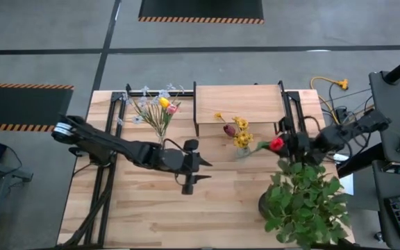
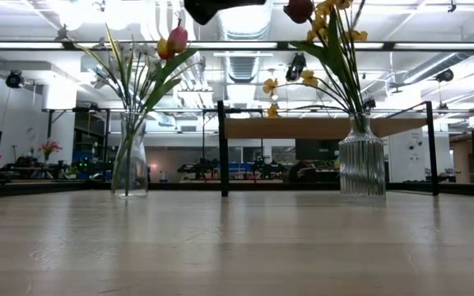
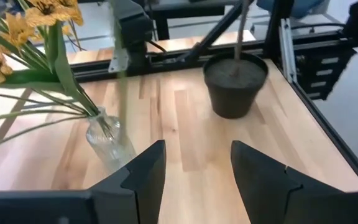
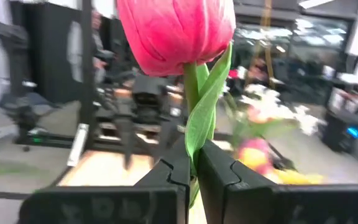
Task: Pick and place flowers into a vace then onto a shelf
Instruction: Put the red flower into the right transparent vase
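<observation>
Right wrist view: the right end effector (image 4: 193,171) is clamped on a red tulip's green stem (image 4: 191,93), just at 3 o'clock of the ribbed glass vase of yellow flowers (image 1: 241,133). The left end effector (image 1: 198,171) gapes empty mid-surface. No legible writing shows.

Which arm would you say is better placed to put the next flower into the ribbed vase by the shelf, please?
The right arm, probably. Its gripper is shut on the red tulip, close beside the ribbed vase. The left gripper is open and empty, mid-table.
</observation>
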You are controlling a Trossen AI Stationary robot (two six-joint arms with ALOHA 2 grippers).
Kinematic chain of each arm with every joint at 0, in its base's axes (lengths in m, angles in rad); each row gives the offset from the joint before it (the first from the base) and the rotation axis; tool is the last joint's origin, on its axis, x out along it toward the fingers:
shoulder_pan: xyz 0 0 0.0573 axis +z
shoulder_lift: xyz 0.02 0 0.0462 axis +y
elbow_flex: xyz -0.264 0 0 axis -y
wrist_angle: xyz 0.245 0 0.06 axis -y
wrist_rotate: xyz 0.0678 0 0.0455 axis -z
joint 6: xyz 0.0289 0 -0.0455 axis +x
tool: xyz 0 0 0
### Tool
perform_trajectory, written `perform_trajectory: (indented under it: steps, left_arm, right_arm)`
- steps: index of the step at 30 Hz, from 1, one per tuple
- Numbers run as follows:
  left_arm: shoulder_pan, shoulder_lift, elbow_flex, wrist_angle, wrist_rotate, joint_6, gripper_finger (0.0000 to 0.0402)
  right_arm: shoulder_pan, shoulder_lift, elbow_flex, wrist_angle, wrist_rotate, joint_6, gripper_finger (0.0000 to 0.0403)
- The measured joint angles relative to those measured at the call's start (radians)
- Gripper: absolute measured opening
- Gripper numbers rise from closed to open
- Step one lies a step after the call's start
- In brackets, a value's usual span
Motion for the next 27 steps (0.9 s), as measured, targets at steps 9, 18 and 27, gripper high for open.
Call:
perform_trajectory:
  steps: [9,18,27]
  left_arm:
    - [-0.011,-0.093,-0.079,-0.010,-0.003,-0.033,0.0165]
    - [-0.011,-0.185,-0.185,-0.001,-0.014,-0.107,0.0165]
    - [-0.011,-0.227,-0.237,0.039,-0.013,-0.119,0.0165]
  right_arm:
    - [0.000,0.021,0.178,-0.235,0.076,0.074,0.0009]
    - [0.000,0.072,0.310,-0.448,0.100,0.134,0.0009]
    - [0.000,0.116,0.364,-0.554,0.138,0.128,0.0009]
